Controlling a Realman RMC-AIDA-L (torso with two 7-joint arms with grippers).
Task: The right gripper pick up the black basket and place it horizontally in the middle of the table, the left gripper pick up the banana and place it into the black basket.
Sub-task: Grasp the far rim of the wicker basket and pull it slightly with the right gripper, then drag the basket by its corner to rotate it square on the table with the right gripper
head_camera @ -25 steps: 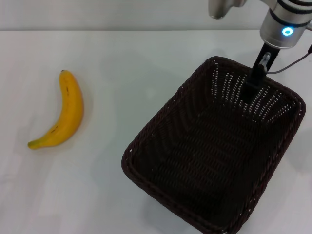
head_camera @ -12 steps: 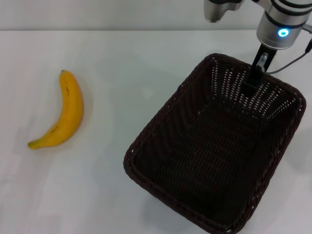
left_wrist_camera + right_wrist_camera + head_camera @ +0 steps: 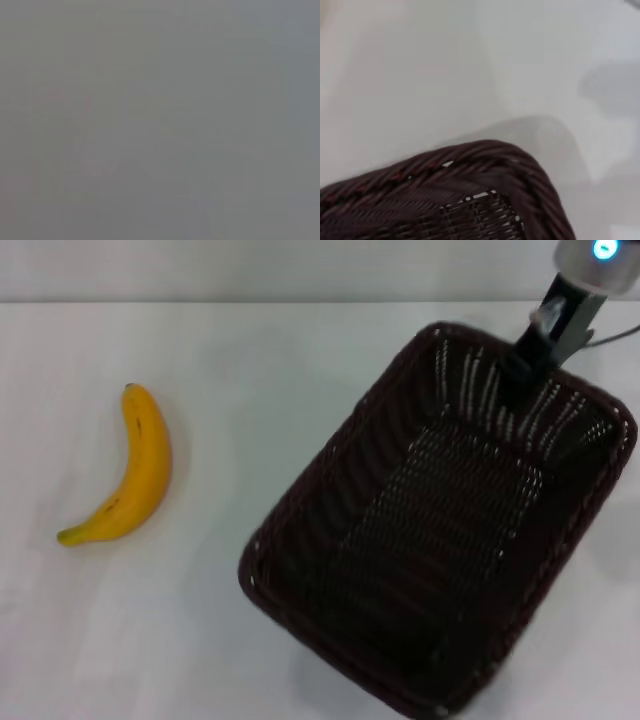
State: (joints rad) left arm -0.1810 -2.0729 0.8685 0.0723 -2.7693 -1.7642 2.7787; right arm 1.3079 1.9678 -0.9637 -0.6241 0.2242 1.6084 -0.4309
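The right pincer (image 3: 528, 345), a slim black tool hanging from a silver-grey wrist with a blue glowing ring, reaches down over the far wall of the large rectangular dark woven wicker basket (image 3: 440, 530). It looks clamped on the braided rim there, one finger inside and one outside, though the fingertips are lost against the dark weave. Gripping the far wall makes sense: from that edge the arm can drag or lift the whole basket without reaching across it.

The basket sits on the right side of the plain white table (image 3: 300, 370), turned at a slant with one corner pointing toward the near left. Its outline is smeared in the head view, so it is probably in motion, and it seems to be tipped or partly lifted rather than resting flat. The right wrist view shows a rounded corner of the rim with bare table and a soft shadow beyond it, which fits a basket held a little off the surface. It has yet to be set level in the middle.

The curved yellow banana (image 3: 130, 475) lies well apart on the left, dark tip away from the robot, stem end nearer. It waits there untouched because its container is not ready.

The left pincer is not visible; its wrist view shows only blank grey.
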